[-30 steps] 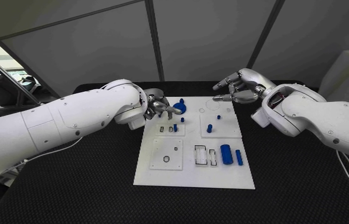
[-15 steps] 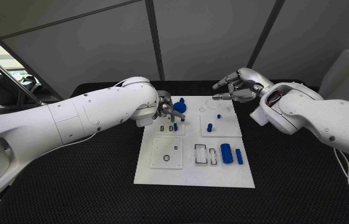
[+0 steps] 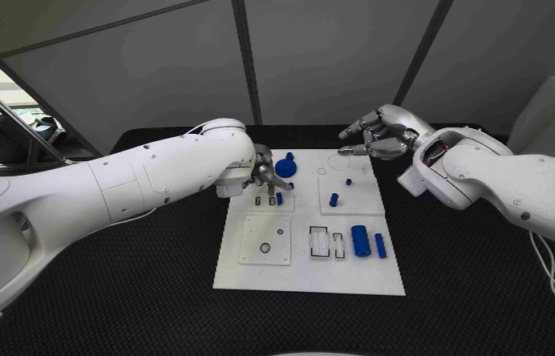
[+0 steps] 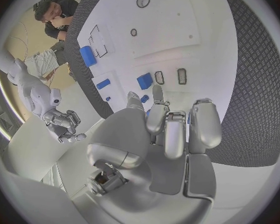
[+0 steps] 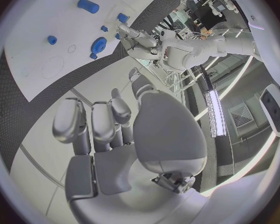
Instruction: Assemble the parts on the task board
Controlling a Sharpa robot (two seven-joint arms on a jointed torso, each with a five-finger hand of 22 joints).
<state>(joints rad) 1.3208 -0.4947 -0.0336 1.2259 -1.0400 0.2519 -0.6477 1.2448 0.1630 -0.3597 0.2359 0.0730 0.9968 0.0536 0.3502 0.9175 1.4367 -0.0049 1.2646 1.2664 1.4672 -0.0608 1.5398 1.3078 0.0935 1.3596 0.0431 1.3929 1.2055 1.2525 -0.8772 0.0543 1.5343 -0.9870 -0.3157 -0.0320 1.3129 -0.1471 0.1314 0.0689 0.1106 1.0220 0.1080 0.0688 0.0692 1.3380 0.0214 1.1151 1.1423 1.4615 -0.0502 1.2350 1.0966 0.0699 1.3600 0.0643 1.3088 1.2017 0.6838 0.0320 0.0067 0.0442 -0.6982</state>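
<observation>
Leftward, the left hand [image 3: 266,176] has crept further over the task board [image 3: 310,280], fingers curled together, empty; at two o'clock the right hand [image 3: 379,141] hovers, fingers loosely apart.

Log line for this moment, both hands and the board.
left hand: over task board, far-left part, holding nothing visible | right hand: curled, empty, above far-right edge | blue cylinders: loose, near-right
</observation>
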